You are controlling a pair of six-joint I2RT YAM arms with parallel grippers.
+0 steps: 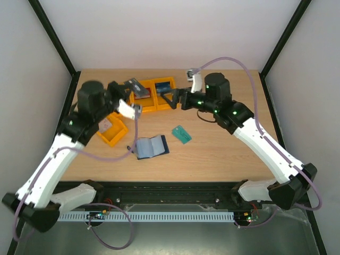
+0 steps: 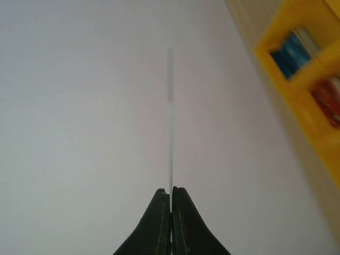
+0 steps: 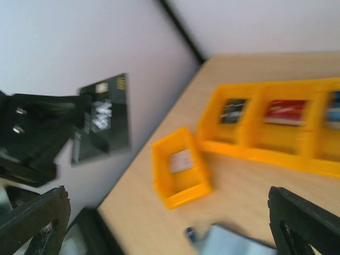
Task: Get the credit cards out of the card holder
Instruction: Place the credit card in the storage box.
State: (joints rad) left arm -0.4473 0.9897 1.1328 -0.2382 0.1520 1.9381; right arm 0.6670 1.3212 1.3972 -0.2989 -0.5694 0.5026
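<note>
We see the left tool [image 2: 170, 195] pressed together on a thin dark rectangular plastic credit card [image 1: 134, 85], which it holds in the air above the back left of the pale wooden worktop [image 1: 223, 154]. From the left wrist this card shows edge-on, rising straight from between the fingertips. The right tool [image 1: 173, 99] has its fingers wide apart with nothing between them, at the right end of the row of orange plastic bins [image 3: 255, 151] at the back. In that row we make out a dark card [image 3: 234, 110], a red card [image 3: 287, 112] and a blue card [image 3: 333, 114], one to each compartment. A single orange plastic bin [image 3: 183, 192] sits apart from the row, nearer the left arm, with a pale card [image 3: 180, 160] inside it. The dark navy card holder [image 1: 151, 147] lies open on the worktop between the two arms, its pale inside facing up. A teal-green card [image 1: 181, 134] lies flat to its right, not touching it.
</note>
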